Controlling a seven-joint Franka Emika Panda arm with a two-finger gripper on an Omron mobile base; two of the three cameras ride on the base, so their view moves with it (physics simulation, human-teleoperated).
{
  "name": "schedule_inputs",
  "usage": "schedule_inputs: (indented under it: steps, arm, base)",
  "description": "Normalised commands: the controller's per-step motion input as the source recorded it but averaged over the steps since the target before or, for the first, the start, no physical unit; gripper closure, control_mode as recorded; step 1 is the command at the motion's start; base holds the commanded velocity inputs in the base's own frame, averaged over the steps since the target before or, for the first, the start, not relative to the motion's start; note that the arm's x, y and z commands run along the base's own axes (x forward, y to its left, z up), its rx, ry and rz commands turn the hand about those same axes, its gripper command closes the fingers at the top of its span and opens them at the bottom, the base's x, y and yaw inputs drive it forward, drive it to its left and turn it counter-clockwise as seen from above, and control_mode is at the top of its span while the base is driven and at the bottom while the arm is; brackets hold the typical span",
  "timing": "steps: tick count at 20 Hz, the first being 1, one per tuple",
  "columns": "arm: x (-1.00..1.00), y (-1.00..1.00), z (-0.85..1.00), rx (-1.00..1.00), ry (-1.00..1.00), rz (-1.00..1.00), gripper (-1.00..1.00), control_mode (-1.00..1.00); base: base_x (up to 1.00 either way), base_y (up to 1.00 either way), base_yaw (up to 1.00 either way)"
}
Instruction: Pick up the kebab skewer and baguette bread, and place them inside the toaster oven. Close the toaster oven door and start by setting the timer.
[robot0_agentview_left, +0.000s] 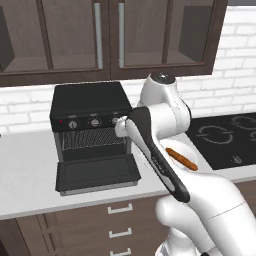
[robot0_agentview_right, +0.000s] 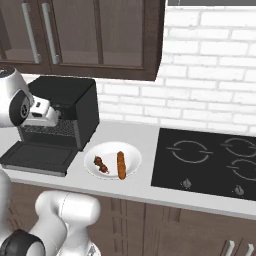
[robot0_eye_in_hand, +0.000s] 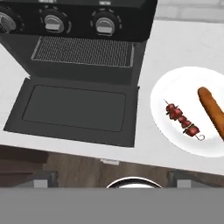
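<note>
The black toaster oven (robot0_agentview_left: 90, 102) stands on the counter with its door (robot0_eye_in_hand: 74, 109) dropped flat and its wire rack (robot0_eye_in_hand: 83, 51) bare. To its right, a white plate (robot0_agentview_right: 132, 156) holds the kebab skewer (robot0_eye_in_hand: 183, 121) and the orange-brown baguette bread (robot0_eye_in_hand: 212, 109), side by side. My gripper (robot0_eye_in_hand: 113, 178) hovers above the counter's front edge, in front of the oven's right side and left of the plate. Its fingertips stand wide apart, open, with nothing between them. In the left base view my arm hides most of the plate, and the baguette (robot0_agentview_left: 181, 158) shows past it.
A black cooktop (robot0_agentview_right: 210, 160) is set into the counter right of the plate. Dark wall cabinets (robot0_agentview_left: 110, 35) hang above the oven. Drawers (robot0_agentview_left: 120, 220) run below the counter front. Bare counter lies left of the oven.
</note>
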Motion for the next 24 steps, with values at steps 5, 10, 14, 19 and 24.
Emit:
schedule_inputs:
  steps: [5,10,14,19,24]
  arm:
    - [0.00,0.74,0.00,0.02,-0.31,0.00,-1.00,-1.00]
    - [0.01,0.07,-0.51,0.12,-0.31,0.02,-1.00,-1.00]
    - [0.12,-0.01,-0.77,0.10,-0.29,0.03,-1.00,-1.00]
    - [0.76,0.02,-0.13,0.04,-0.18,0.01,-1.00,-1.00]
    - [0.43,0.31,-0.03,0.01,-0.06,0.00,-1.00,-1.00]
  base:
    - [0.00,0.00,0.00]
    - [0.00,0.00,0.00]
    - [0.00,0.00,0.00]
    - [0.00,0.00,0.00]
    - [0.00,0.00,0.00]
